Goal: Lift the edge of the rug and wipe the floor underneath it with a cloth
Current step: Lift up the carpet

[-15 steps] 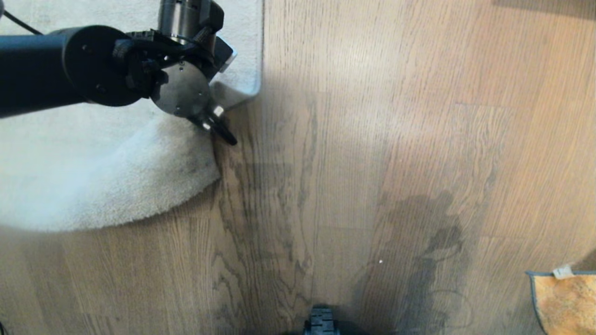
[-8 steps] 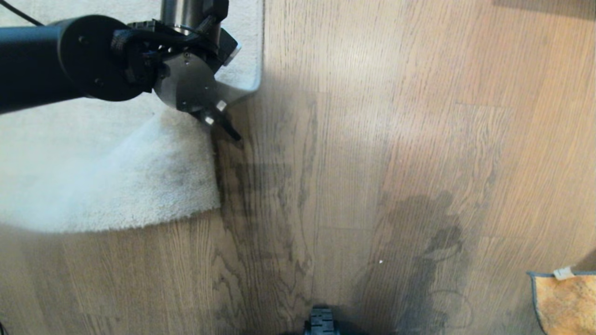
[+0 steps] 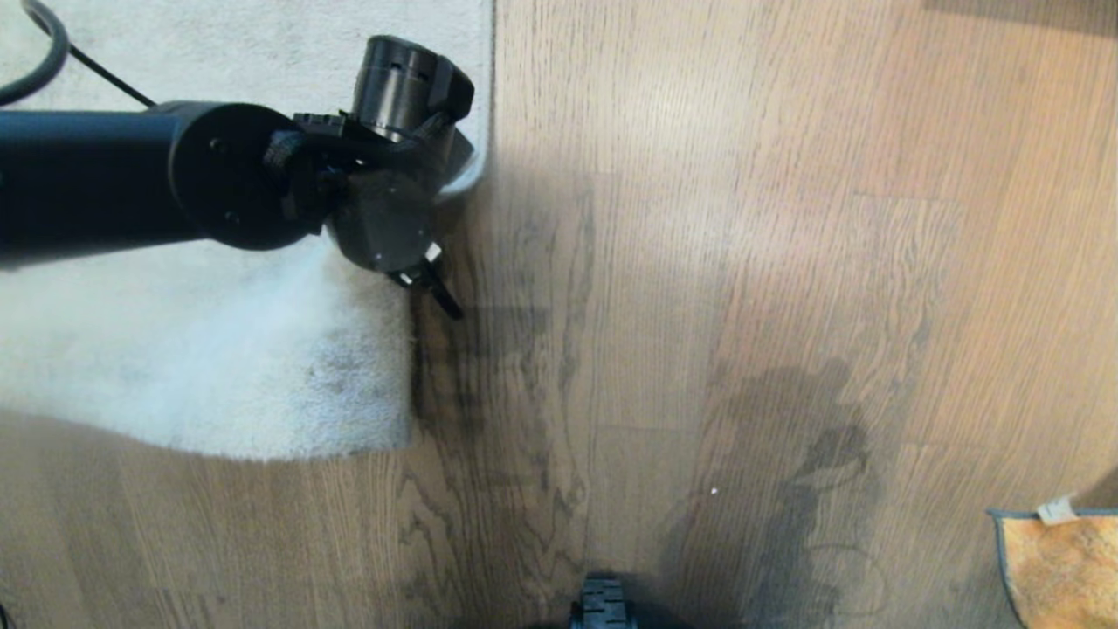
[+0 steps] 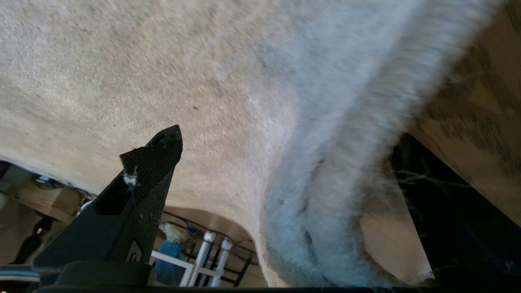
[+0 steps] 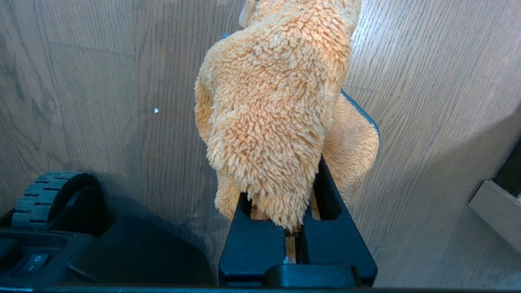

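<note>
The pale grey rug point(image 3: 262, 367) covers the left of the head view, its rug edge point(image 3: 410, 376) running down to a square corner. My left gripper point(image 3: 432, 284) hovers at that border, open. In the left wrist view the fuzzy rug edge point(image 4: 325, 183) passes between the wide-apart fingers point(image 4: 150, 162) of the left gripper point(image 4: 285, 171), and the beige backing shows beside it. My right gripper point(image 5: 285, 195) is shut on the orange-tan cloth point(image 5: 276, 101), which hangs over the floor point(image 5: 101, 81). The cloth point(image 3: 1061, 568) shows at the head view's lower right corner.
Wood-grain floor point(image 3: 699, 218) fills the middle and right, with a darker patch point(image 3: 786, 454) near the front. Part of my base point(image 3: 603, 607) sits at the bottom edge. A wheel point(image 5: 49, 191) and a furniture edge point(image 5: 496, 211) flank the right gripper.
The left arm has come nearer along the rug's border and its wrist has turned. The rug's corner, curled and rounded before, now lies squarer and reaches closer to me.
</note>
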